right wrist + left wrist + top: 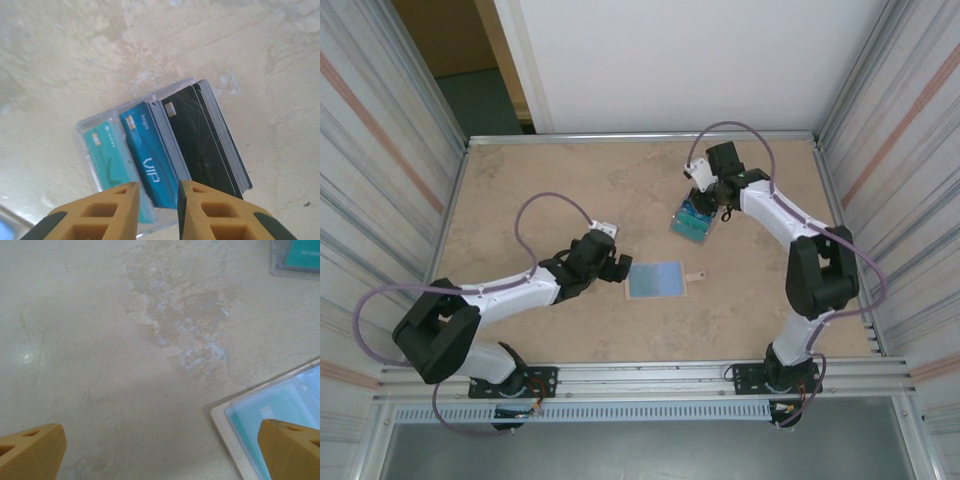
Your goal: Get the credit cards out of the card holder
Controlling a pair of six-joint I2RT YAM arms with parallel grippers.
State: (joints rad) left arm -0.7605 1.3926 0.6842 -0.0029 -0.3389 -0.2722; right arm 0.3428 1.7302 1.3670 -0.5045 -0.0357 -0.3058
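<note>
Risk of a scattered stack sits under the right gripper [157,187]. Its yellow fingers are a narrow gap apart and clamp nothing that can be made out. Directly beneath its tips lie the thin rectangular plastic credit cards [150,150], stacked side by side in teal, blue and black in a shallow clear plastic tray [87,130]. The blue stack's near end runs in under the gap, so a fingertip that brushes it on the way up could fan the cards or drag the light tray across the smooth, mottled beige table [540,190].

A second hazard lies at the left gripper [160,440], whose fingers are spread wide. The small flat pale blue board lies just ahead of it and to its right. One corner is tucked under the right-hand fingertip, and the tiny tan handle points away on the far side. A teal sliver shows along one edge, part of the board's own surface. A straight descent from here would likely land on the board's rim and push it aside rather than pin it. A board flat on the table also offers little edge to pinch.

Nothing stands between either gripper and its target. Corrugated metal walls [380,150] hem the table in, well clear of both tools.
</note>
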